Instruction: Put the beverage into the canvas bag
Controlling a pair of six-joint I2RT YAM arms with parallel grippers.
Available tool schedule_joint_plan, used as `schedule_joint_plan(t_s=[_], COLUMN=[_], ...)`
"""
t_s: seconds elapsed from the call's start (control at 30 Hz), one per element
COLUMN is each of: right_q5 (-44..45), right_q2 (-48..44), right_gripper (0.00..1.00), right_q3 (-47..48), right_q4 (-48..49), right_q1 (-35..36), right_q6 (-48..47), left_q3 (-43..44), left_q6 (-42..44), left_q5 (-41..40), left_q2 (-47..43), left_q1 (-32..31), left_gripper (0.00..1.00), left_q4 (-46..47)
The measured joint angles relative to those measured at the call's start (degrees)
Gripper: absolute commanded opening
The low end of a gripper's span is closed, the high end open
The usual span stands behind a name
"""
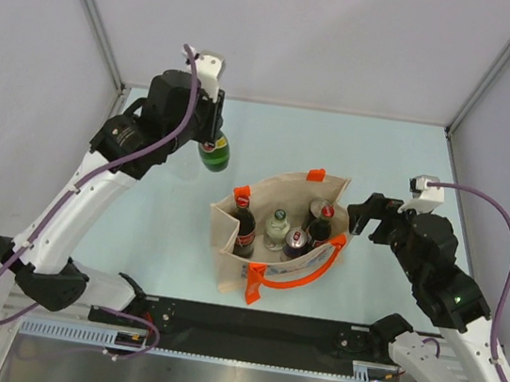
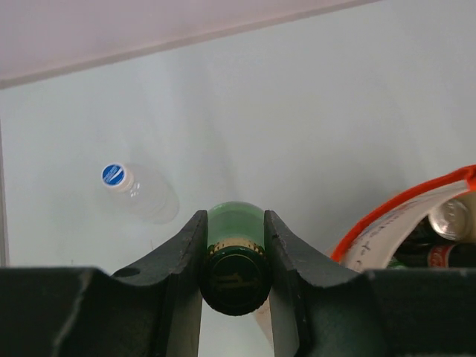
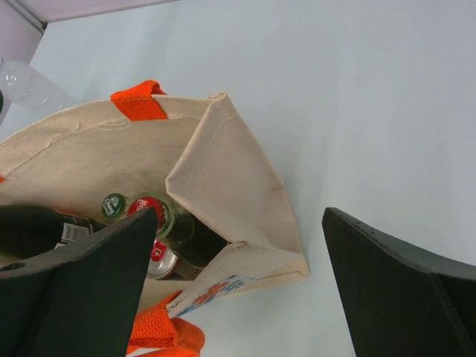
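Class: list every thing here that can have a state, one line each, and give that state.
green bottle: capped, gripped at the neck, not yet bagged.
left gripper: shut on the green bottle.
right gripper: open, empty.
canvas bag: standing, mouth open.
bagged bottles: upright, capped.
clear plastic bottle: standing upright, cap on.

Clear plastic bottle (image 2: 143,195), blue cap (image 2: 113,175), standing on the pale table (image 2: 335,111). I see grey walls (image 1: 306,27) enclosing the table.
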Motion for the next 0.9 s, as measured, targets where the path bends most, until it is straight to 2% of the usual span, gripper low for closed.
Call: schedule_joint_plan(t_s=[0.27, 0.43, 0.57, 0.7, 0.9], right_q5=[0.96, 1.44, 1.84, 1.9, 1.9], right_q2=[-0.33, -0.9, -1.25, -1.57, -1.62], right_gripper=[1.0, 1.0, 0.99, 1.0, 1.0], right_q3=[-0.02, -0.02, -0.02, -0.02, -0.02], right_q4=[-0.02, -0.13, -0.31, -0.31, -0.35], right_q1=[0.0, 0.0, 0.0, 0.0, 0.0], right_q6=[-0.57, -1.11, -1.51, -1.66, -1.64], left_q3=[15.85, 21.73, 23.28, 23.04, 16.68], left_q6=[3.17, 5.01, 5.42, 5.05, 3.82], left_q5=[-1.81, -2.4, -2.25, 1.36, 5.86], left_q2=[5.81, 7.45, 7.45, 7.43, 6.6], left_q1=[-13.29, -20.15, -23.8, -24.87, -25.29], left_gripper=[0.0, 0.0, 0.0, 0.0, 0.0], left_q4=[-1.88, -1.95, -2.14, -1.99, 1.09])
